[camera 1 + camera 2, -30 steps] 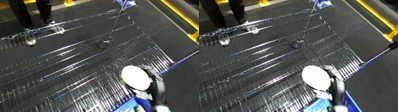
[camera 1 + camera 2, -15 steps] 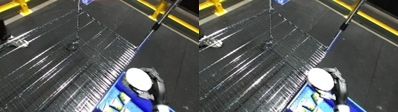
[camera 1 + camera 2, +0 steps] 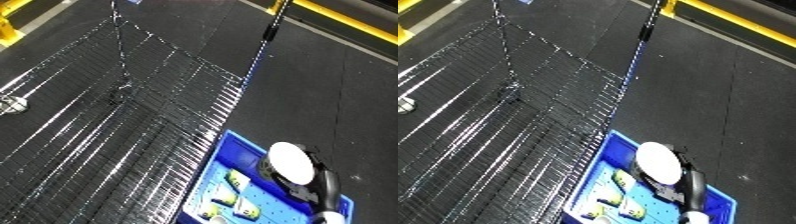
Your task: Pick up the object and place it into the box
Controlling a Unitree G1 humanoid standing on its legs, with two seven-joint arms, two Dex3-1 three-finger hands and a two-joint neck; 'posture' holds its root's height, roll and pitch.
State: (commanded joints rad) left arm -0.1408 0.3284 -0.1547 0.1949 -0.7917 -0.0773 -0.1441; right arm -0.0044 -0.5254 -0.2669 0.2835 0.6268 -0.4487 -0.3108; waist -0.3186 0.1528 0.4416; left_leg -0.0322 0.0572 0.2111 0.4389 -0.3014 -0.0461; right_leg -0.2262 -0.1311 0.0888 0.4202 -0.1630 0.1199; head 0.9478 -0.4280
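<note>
My right hand (image 3: 308, 183) comes in from the lower right, its black fingers curled round a white round object (image 3: 291, 162). It holds that object above the blue bin (image 3: 227, 138), over the bin's right half. Several small yellow and white items (image 3: 233, 180) lie on the bin's floor. The underside of the white object is hidden by the hand. My left hand shows in neither view.
A shiny wire-mesh surface (image 3: 133, 125) fills the left and middle, and its edge meets the bin's left side. A dark pole (image 3: 649, 22) slants up at the top. A yellow rail (image 3: 346, 17) runs along the upper right, with dark floor (image 3: 736, 100) between.
The camera has swung to the right, so the mesh slid left and more of the blue bin shows. My right hand with the white object now hangs over the bin.
</note>
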